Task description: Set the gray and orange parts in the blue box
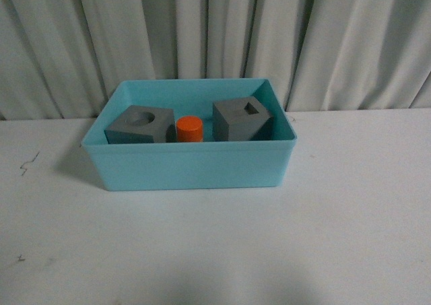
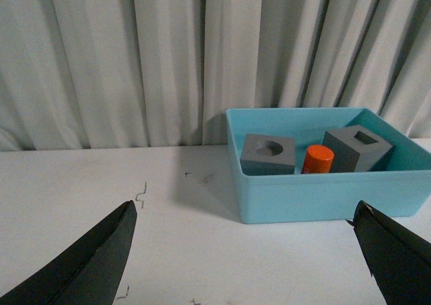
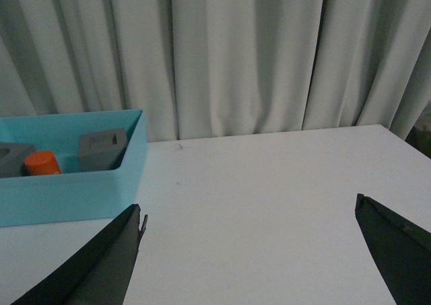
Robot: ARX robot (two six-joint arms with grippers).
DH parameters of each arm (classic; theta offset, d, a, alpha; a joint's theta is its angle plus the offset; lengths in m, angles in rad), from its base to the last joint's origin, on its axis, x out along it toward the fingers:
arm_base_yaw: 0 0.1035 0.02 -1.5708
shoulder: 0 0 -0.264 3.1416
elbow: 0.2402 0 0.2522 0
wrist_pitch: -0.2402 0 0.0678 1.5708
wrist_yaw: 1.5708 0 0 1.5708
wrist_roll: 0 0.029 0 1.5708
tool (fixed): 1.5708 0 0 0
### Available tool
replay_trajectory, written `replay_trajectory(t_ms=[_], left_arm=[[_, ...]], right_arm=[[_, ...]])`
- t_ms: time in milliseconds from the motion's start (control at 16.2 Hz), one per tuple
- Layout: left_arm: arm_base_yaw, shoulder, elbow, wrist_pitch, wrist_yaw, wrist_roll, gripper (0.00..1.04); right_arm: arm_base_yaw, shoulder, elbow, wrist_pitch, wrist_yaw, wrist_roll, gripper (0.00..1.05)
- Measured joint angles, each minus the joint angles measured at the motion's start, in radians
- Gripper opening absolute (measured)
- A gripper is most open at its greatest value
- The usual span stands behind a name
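The blue box (image 1: 192, 170) stands on the white table near the curtain. Inside it lie a gray cube with a round recess (image 1: 140, 125), an orange cylinder (image 1: 189, 128) and a gray cube with a square recess (image 1: 241, 120). The left wrist view shows the blue box (image 2: 316, 196) with the round-recess cube (image 2: 269, 155), the orange cylinder (image 2: 317, 159) and the other cube (image 2: 357, 148). My left gripper (image 2: 244, 207) is open over bare table, short of the box. My right gripper (image 3: 249, 207) is open, empty, with the box (image 3: 67, 194) off to one side. Neither arm appears in the front view.
A pale pleated curtain (image 1: 215, 36) hangs right behind the table. Small dark scuff marks (image 1: 28, 162) dot the white tabletop (image 1: 215, 251). In the right wrist view the table's far corner (image 3: 394, 131) ends near the curtain.
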Motion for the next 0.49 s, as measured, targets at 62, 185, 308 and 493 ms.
replay_trajectory(t_ms=[62, 185, 308, 493], left_arm=[[0.0, 0.0, 0.0, 0.0, 0.0, 0.0, 0.98], [0.0, 0.0, 0.0, 0.0, 0.0, 0.0, 0.98], [0.0, 0.0, 0.0, 0.0, 0.0, 0.0, 0.98], [0.0, 0.0, 0.0, 0.0, 0.0, 0.0, 0.98]], right_arm=[[0.0, 0.0, 0.0, 0.0, 0.0, 0.0, 0.98], [0.0, 0.0, 0.0, 0.0, 0.0, 0.0, 0.98], [0.0, 0.0, 0.0, 0.0, 0.0, 0.0, 0.98], [0.0, 0.0, 0.0, 0.0, 0.0, 0.0, 0.98]])
